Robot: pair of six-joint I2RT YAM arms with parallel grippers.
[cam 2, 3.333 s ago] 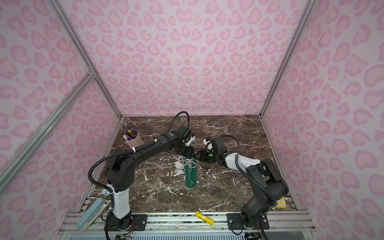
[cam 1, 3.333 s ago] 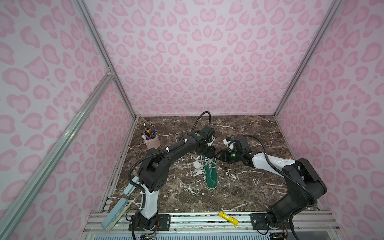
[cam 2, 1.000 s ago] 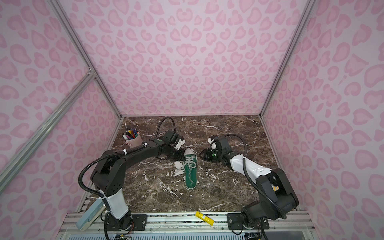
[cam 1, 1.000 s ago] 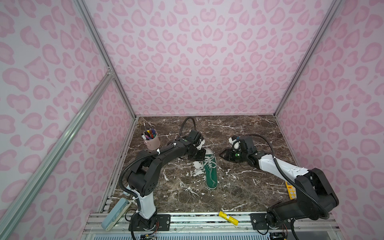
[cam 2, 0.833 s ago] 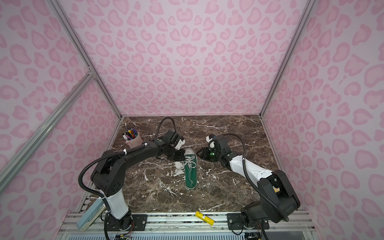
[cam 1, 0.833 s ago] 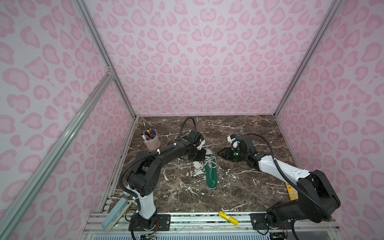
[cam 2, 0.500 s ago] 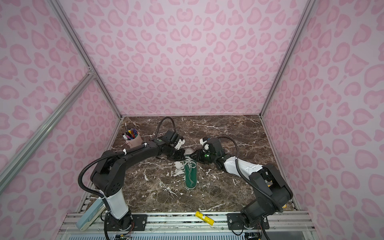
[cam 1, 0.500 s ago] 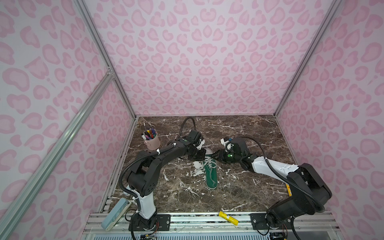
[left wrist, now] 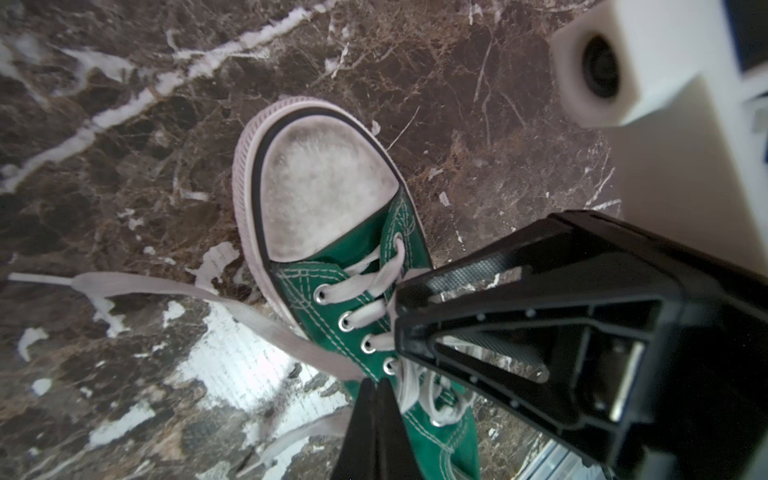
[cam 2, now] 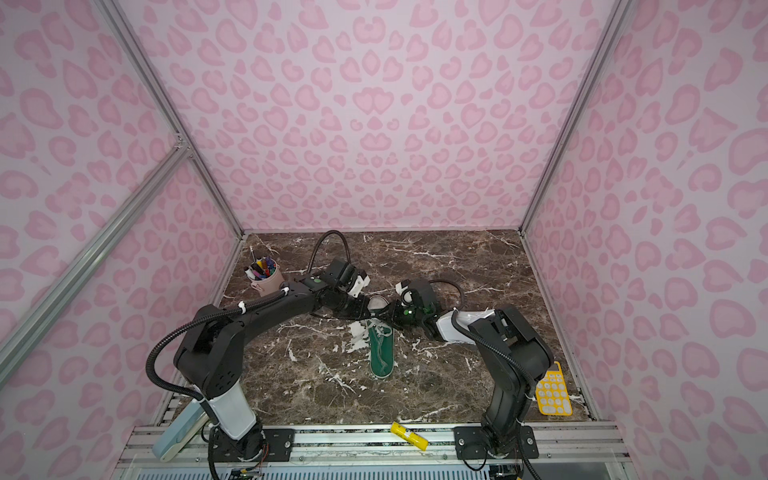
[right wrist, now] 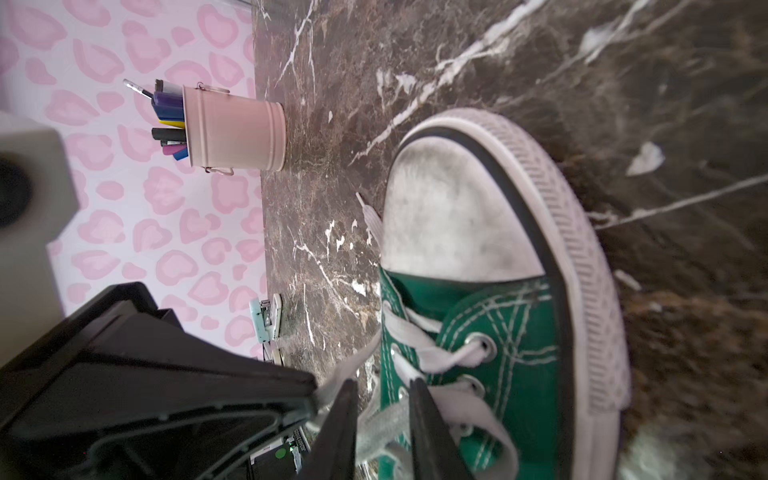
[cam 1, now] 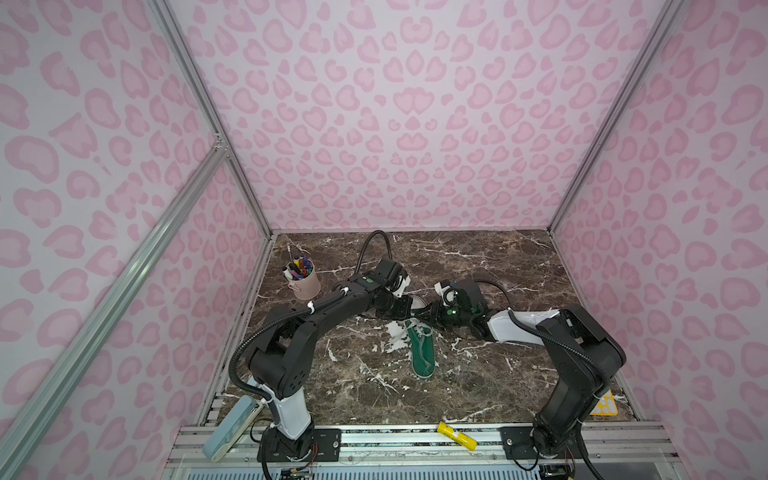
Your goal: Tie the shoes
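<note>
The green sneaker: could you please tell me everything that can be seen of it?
The sneaker is a green canvas low-top with white stitching, metal eyelets, a scuffed white toe cap and a ribbed white sole rim. It stands upright on the marble table, toe toward the back wall. Its off-white flat laces lie loose; one trails over the table into the shut left gripper, and the right gripper straddles laces above the eyelets.

No legible text, labels or numbers anywhere.
</note>
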